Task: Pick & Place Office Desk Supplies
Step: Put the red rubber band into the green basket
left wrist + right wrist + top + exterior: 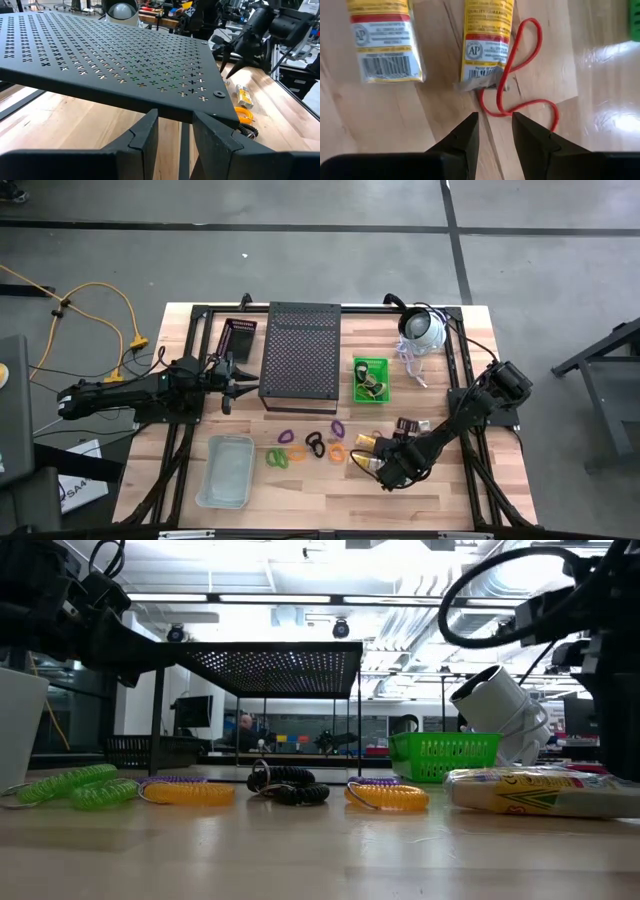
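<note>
From above, the right gripper hovers low over the packets at the table's front right. Its wrist view shows the fingers slightly apart, empty, above a red rubber band that touches one packet. The band looks light and floppy; pinch its nearest loop. The left gripper waits, fingers apart, beside the black shelf.

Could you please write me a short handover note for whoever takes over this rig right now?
Right gripper: open, empty, just above a red rubber band beside two yellow packets.
Left gripper: open, empty, waiting at the black perforated stand.
Coiled loops lie loose on the table; the clear tray looks empty.
Done: the green basket holds some items.
Left: band, packets, loops.
</note>
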You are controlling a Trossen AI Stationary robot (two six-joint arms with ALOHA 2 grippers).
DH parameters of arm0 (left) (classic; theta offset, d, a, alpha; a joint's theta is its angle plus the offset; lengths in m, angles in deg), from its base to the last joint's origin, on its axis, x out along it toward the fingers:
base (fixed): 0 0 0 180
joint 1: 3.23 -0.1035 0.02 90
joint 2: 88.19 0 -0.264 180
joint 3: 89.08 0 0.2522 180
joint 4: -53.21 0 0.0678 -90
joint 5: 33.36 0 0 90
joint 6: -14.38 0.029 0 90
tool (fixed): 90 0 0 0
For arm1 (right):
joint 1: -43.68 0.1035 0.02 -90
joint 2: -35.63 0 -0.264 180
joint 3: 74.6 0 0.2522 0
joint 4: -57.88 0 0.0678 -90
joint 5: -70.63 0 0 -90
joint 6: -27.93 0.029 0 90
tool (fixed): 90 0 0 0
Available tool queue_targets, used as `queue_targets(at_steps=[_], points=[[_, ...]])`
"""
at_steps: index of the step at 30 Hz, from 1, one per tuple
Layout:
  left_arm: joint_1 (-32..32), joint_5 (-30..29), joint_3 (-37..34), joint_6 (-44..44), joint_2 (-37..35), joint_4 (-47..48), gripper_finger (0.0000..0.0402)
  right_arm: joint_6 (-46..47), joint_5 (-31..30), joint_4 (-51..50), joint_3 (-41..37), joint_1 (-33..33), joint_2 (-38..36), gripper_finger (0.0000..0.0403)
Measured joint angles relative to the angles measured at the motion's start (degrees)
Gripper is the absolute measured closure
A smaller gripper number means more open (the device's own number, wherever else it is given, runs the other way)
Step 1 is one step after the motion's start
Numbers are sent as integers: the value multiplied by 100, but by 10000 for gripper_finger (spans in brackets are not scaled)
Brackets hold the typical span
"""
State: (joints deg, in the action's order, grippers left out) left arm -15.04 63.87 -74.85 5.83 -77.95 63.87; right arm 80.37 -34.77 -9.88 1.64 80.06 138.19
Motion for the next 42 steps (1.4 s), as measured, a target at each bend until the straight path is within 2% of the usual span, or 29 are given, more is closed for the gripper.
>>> queue_targets(at_steps=[7,15,18,25,32,36,42], points=[[-1,0,0,0,0,2,284,-33,-289,207,-103,-144,0,298],[-2,0,0,0,-1,0,284,-160,-5,423,-210,-384,0,300],[-2,0,0,0,-1,1,284,-173,147,419,-210,-435,0,318],[-2,1,0,0,-1,2,284,-176,251,405,-212,-440,0,392],[0,0,0,0,0,2,284,-129,238,329,-212,-413,0,399],[-1,0,0,0,-2,2,284,15,119,-297,-20,-413,0,399],[0,0,0,0,-2,2,284,247,-669,-1840,794,-413,0,399]])
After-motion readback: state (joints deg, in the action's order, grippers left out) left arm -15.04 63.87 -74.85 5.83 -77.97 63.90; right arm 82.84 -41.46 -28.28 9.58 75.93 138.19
